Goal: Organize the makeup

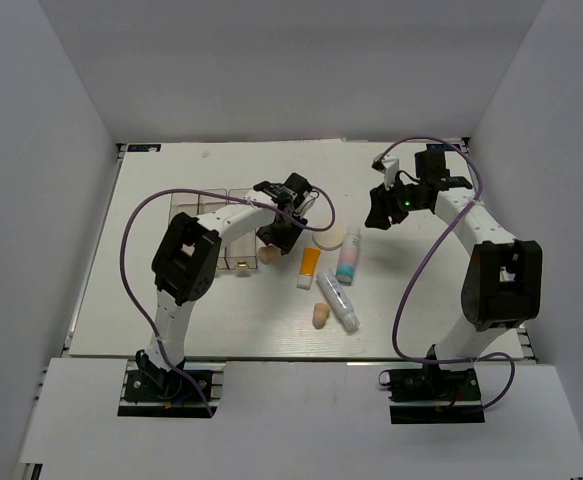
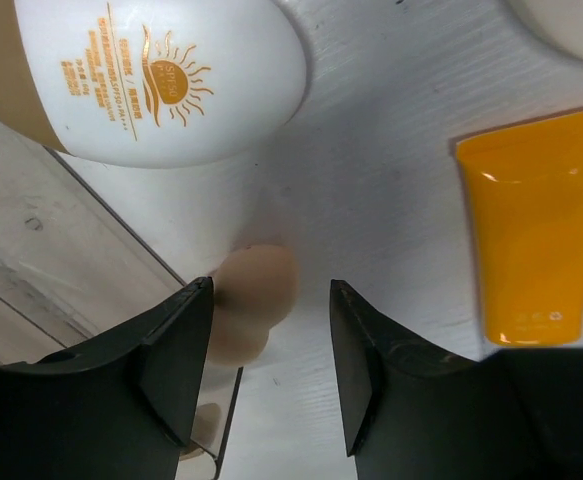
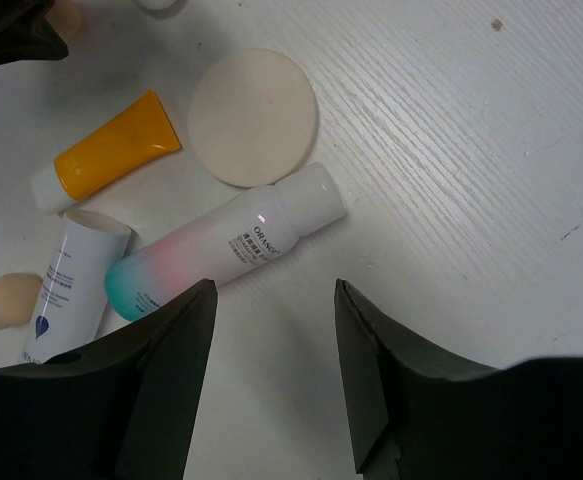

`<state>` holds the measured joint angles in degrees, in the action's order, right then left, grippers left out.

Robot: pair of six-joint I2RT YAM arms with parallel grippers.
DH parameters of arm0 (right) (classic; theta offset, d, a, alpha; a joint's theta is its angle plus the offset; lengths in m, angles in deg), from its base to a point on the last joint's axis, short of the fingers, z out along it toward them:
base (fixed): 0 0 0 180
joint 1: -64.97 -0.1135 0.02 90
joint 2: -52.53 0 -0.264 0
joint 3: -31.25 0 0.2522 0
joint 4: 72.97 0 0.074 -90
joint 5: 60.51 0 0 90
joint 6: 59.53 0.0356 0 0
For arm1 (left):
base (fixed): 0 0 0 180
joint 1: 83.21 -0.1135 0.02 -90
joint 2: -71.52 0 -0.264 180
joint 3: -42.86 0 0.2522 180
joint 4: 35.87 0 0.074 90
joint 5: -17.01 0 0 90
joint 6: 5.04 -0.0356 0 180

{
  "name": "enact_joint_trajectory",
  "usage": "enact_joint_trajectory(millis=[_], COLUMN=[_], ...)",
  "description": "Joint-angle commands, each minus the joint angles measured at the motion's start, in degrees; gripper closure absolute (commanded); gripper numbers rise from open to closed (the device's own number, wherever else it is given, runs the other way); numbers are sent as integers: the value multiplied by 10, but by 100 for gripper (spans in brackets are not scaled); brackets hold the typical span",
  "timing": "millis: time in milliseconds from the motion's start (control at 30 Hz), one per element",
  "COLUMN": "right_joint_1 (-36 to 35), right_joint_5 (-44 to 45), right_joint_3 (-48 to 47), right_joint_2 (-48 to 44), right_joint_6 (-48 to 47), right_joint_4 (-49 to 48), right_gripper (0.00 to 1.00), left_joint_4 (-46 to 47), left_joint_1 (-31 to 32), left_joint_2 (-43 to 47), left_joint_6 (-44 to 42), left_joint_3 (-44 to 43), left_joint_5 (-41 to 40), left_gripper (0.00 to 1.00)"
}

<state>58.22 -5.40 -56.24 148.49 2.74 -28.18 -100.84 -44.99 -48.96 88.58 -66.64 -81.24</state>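
My left gripper (image 1: 274, 238) (image 2: 271, 290) is open and low over the table. A beige egg-shaped sponge (image 2: 256, 300) (image 1: 269, 256) lies against its left finger, beside a clear box wall. The white oval with the brown tip (image 2: 151, 70) lies just beyond; I cannot make it out in the top view. The orange tube (image 1: 309, 267) (image 2: 536, 235) (image 3: 106, 160), cream puff (image 1: 328, 239) (image 3: 253, 117), pink-teal white tube (image 1: 348, 255) (image 3: 226, 245), second white tube (image 1: 338, 303) (image 3: 71, 285) and second sponge (image 1: 320, 316) (image 3: 6, 300) lie mid-table. My right gripper (image 1: 379, 212) (image 3: 274, 290) is open and empty, above bare table to the right of the puff.
Three clear rectangular boxes (image 1: 211, 215) stand in a row left of the left gripper; a small beige thing (image 1: 241, 266) shows at the near edge of one. Grey walls enclose the white table (image 1: 171, 310) on three sides.
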Motion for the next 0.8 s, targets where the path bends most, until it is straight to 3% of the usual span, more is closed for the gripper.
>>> enact_joint_trajectory(millis=[0, 167, 333, 433, 567, 667, 767], right_joint_1=[2, 3, 2, 2, 3, 5, 2], right_joint_5=[-7, -6, -6, -6, -4, -3, -3], right_joint_3=[9, 12, 19, 21, 26, 31, 41], right_joint_2=[-26, -32, -37, -42, -48, -55, -64], right_joint_6=[-1, -3, -3, -2, -7, -11, -18], right_joint_4=[-10, -10, -11, -11, -9, -9, -8], right_gripper=[43, 43, 43, 44, 45, 44, 45], left_joint_4=[-5, -4, -2, 2, 50, 121, 164], left_joint_1=[9, 9, 15, 20, 26, 13, -9], left_joint_2=[2, -5, -2, 9, 75, 164, 241], left_joint_6=[-9, -8, -5, 2, 23, 74, 111], left_joint_3=[-8, -1, -10, -30, -36, 6, 57], left_joint_5=[-27, -51, -48, -34, 9, 30, -18], left_gripper=[40, 49, 77, 87, 88, 88, 88])
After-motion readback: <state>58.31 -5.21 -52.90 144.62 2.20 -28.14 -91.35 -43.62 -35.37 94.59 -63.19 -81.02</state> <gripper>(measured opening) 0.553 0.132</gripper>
